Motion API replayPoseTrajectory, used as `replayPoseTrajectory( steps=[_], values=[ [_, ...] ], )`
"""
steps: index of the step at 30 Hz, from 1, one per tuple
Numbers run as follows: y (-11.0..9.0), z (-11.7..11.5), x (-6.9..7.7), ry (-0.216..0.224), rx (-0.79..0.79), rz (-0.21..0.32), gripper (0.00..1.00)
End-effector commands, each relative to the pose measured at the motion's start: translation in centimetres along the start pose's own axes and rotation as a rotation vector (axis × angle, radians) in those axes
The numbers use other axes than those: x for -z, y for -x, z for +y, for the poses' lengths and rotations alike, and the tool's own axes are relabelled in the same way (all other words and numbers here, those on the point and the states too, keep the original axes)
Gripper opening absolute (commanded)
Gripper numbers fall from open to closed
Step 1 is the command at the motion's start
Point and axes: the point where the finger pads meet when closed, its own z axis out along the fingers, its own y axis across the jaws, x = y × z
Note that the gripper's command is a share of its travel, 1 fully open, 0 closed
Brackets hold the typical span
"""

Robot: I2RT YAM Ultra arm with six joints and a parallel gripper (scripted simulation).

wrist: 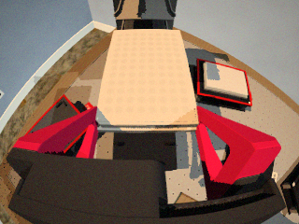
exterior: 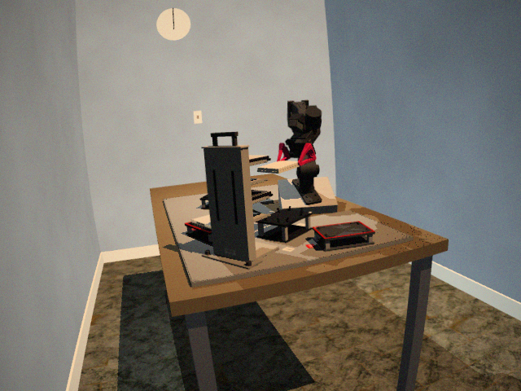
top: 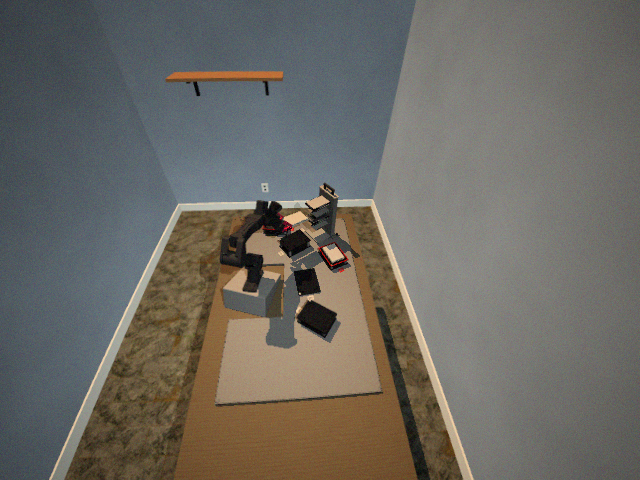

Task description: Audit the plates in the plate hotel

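Observation:
My gripper (exterior: pixel 291 163) (wrist: pixel 147 112) is shut on a cream plate (top: pixel 296 217) (exterior: pixel 275 167) (wrist: pixel 147 77), one red finger on each long side. It holds the plate level in the air, in front of the dark hotel H1 (top: pixel 331 212) (exterior: pixel 227 202). No ID label on the held plate is legible. A light plate (top: pixel 317 202) is on the hotel's top shelf. Lower shelves show dark and partly hidden; their contents and labels cannot be read. Another light plate (top: pixel 333 252) (exterior: pixel 201 220) (wrist: pixel 225 78) lies on a red-rimmed nest.
A second red-rimmed nest (exterior: pixel 344 230) (wrist: pixel 58 114) holds no plate. A black nest with pegs (top: pixel 294 242) (exterior: pixel 286 217) stands between it and the hotel. Two more black nests, one nearer the middle (top: pixel 307 281) and one farther along (top: pixel 316 317), stand on the mat (top: pixel 299 372).

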Motion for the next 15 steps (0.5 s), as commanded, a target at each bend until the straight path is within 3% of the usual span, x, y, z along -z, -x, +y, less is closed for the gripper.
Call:
replayPoseTrajectory(
  steps=[1,4,6,15],
  values=[
    [2.0,0.4,-0.1,0.017,-0.022,-0.038,0.86],
    [2.6,0.3,0.4,0.026,-0.038,-0.061,0.86],
    [2.2,0.4,-0.3,0.017,-0.021,-0.038,0.86],
    [2.8,0.4,-1.0,0.017,-0.02,-0.04,0.86]
  ],
)
